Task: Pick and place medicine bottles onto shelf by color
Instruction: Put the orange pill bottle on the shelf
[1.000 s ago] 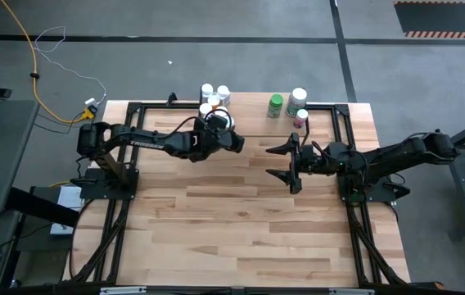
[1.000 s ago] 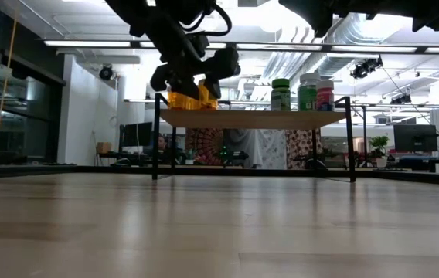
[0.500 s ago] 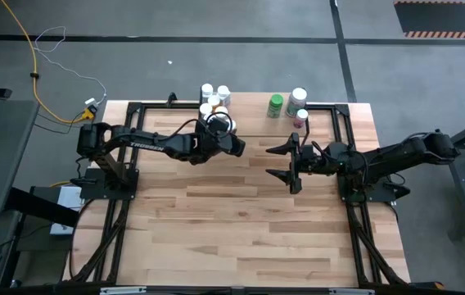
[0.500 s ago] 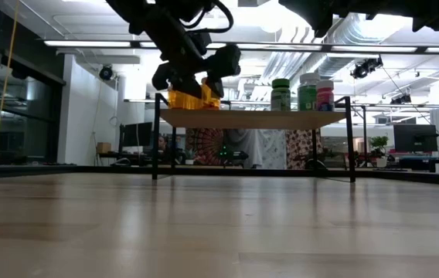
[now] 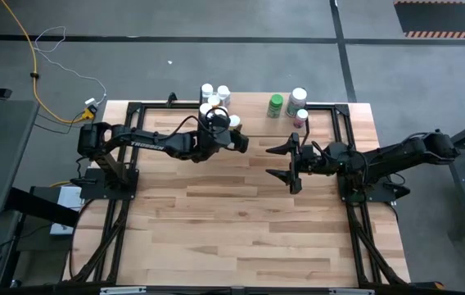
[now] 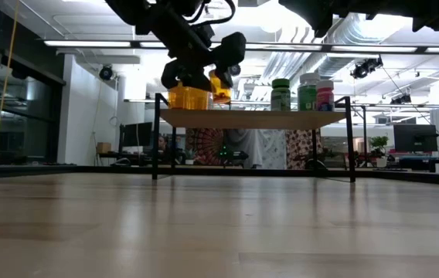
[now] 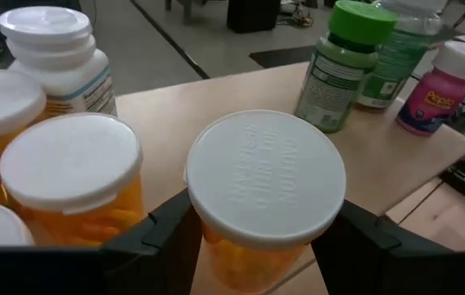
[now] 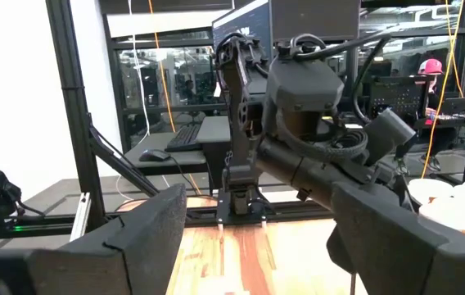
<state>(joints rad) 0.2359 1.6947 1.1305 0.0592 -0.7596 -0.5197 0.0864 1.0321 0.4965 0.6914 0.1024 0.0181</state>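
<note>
Left wrist view shows the left claw [image 7: 257,238] closed around an orange, white-capped pill bottle [image 7: 264,197], held above the small light-wood shelf on black legs [image 6: 281,118], beside other orange bottles [image 7: 73,184]. Farther along the shelf stand a green-capped green bottle [image 7: 339,65] and a pinkish bottle [image 7: 441,86]. The right claw [image 5: 286,164] hangs wide open and empty over the wooden desk [image 5: 241,221].

"Pepto" is showing on the pink bottle [image 7: 439,90]. "TROSSEN" is reading along the left arm [image 5: 142,144]. Other bottle labels are staying illegible.
</note>
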